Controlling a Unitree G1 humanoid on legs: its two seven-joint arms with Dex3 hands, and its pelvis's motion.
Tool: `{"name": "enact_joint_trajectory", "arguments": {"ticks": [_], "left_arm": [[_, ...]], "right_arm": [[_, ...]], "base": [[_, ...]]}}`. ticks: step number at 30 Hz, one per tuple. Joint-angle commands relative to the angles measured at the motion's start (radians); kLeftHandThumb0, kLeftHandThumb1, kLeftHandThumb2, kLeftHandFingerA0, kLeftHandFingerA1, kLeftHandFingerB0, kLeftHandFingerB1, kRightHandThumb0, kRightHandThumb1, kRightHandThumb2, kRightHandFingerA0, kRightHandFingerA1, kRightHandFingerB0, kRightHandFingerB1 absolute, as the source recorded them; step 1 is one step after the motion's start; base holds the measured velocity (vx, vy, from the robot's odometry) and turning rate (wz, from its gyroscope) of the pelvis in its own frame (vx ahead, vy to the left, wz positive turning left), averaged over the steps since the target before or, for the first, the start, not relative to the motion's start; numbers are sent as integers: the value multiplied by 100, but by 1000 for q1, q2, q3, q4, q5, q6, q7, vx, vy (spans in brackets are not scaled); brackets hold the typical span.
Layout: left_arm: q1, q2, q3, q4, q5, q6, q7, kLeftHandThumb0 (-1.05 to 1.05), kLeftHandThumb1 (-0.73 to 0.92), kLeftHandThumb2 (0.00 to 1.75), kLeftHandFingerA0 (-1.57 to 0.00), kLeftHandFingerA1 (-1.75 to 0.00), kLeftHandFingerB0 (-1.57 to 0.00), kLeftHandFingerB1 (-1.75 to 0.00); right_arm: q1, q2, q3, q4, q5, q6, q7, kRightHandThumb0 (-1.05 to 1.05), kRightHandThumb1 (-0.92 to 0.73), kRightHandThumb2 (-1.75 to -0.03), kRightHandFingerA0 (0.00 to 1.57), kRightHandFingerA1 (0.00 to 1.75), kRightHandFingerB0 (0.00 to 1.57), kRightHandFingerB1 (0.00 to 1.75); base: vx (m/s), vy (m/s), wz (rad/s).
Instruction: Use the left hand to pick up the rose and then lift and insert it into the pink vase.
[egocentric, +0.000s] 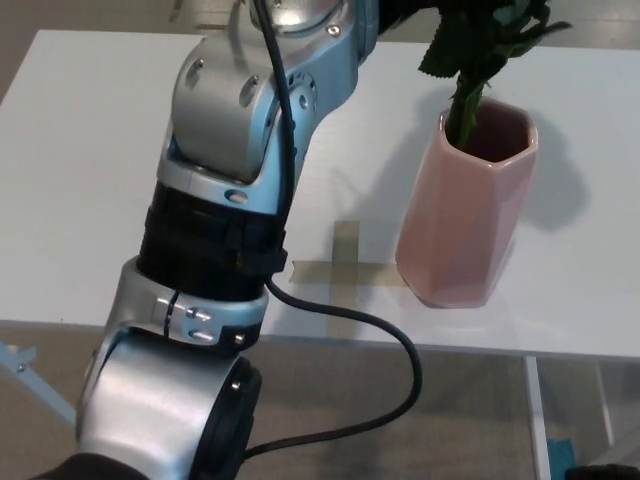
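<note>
Left hand itself was mostly out of frame at the top edge, only a dark bit showed past the wrist, so I could not tell whether its fingers were closed on the stem or spread. Right hand did not show at all.

The silver-and-black left arm (230, 200) filled the left half of the view, rising from the bottom left and reaching up and over toward the far side of the white rectangular table (80, 180). A black cable (370, 330) looped off the forearm and hung past the table's near edge.

The green-stemmed rose (468, 75) had its lower stem inside the mouth of the pink faceted vase (462, 215), leaning toward the vase's left rim. Dark green leaves bunched just above the rim. The bloom was cut off by the top of the frame.

The vase stood upright near the table's near edge, right of centre, casting a shadow to the right. Just beside its base on the left lay a cross of olive tape strips (345, 265) on the tabletop, one arm running up to the vase foot.
</note>
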Motion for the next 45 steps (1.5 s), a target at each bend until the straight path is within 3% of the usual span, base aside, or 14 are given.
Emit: {"name": "enact_joint_trajectory", "arguments": {"ticks": [1, 17, 38, 40, 43, 45], "left_arm": [[22, -23, -1, -18, 8, -16, 0, -22, 79, 66, -101, -142, -78, -79], [52, -77, -11, -38, 23, -8, 19, -22, 79, 67, -96, -145, -76, -79], [107, -76, -47, -19, 53, -59, -7, -21, 80, 66, -95, -144, -75, -82], [113, -73, -53, -4, 60, -72, -13, -21, 80, 66, -96, -142, -80, -70], [120, -70, -60, 0, 65, -83, -19, -20, 80, 65, -97, -140, -81, -66], [139, -62, -77, -1, 78, -96, -25, -21, 80, 64, -107, -120, -75, -50]], "right_arm": [[2, -4, 1, 5, -1, 11, 8, -34, -66, -59, 57, 41, 52, 39], [-2, -7, 9, 1, -5, 5, 15, -33, -66, -59, 57, 41, 52, 39], [-10, -7, 9, 4, -4, 7, 20, -33, -66, -59, 57, 41, 52, 38], [-8, -7, 6, -1, -1, 8, 21, -33, -66, -59, 57, 41, 52, 38], [-8, -7, 8, 0, -3, 7, 20, -33, -66, -59, 57, 41, 52, 38], [-8, -7, 9, 3, -4, 6, 21, -33, -66, -59, 57, 41, 52, 38]], "base": [[0, 0, 0], [0, 0, 0], [0, 0, 0], [0, 0, 0], [0, 0, 0], [0, 0, 0]]}}
